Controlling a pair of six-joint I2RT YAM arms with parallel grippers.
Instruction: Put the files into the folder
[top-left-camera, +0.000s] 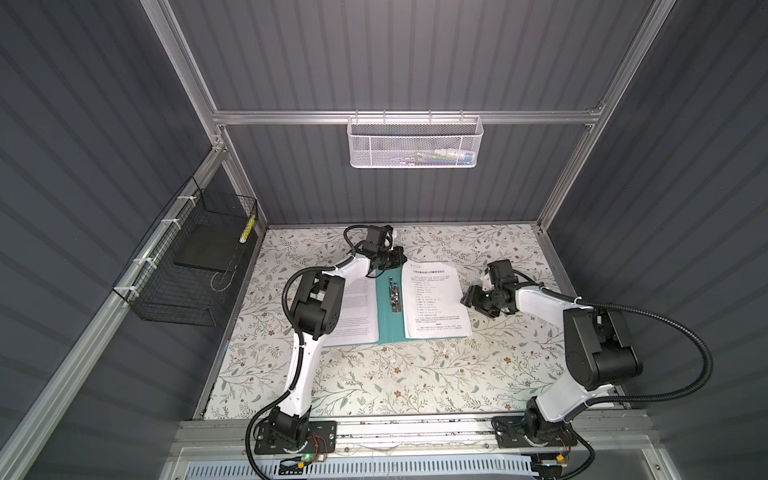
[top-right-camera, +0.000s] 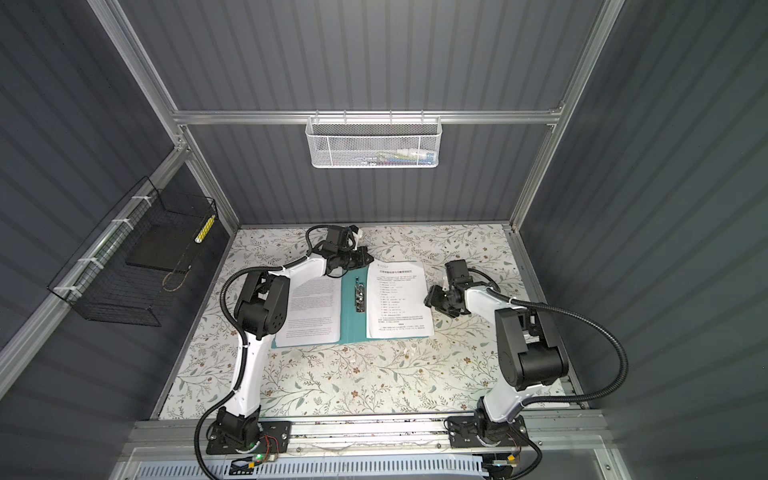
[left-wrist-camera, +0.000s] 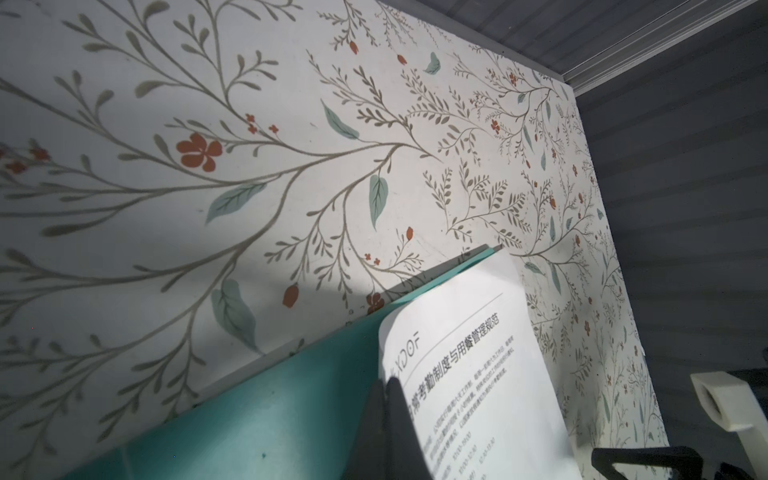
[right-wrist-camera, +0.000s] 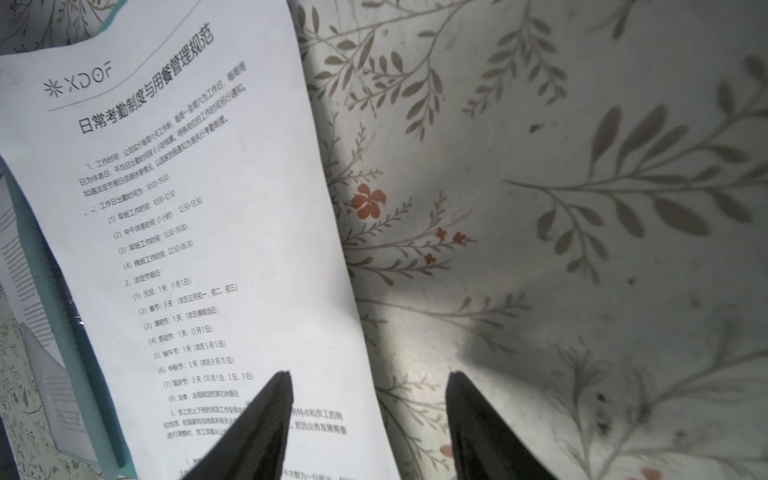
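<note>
Your right gripper (top-left-camera: 467, 300), jaws apart and empty, sits at three o'clock of the files (top-left-camera: 436, 299), which lie twelve-to-six on the open folder (top-left-camera: 388, 328) mid-table (top-left-camera: 415, 374), while your left gripper (top-left-camera: 398, 254) pinches their eleven-o'clock corner.

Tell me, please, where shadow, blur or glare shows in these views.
Left wrist view: the shut left gripper is blurred, and a soft shadow lies across the floral tablecloth. Right wrist view: the open right gripper is out of focus, the printed sheet legible. Both top views: evenly lit.
</note>
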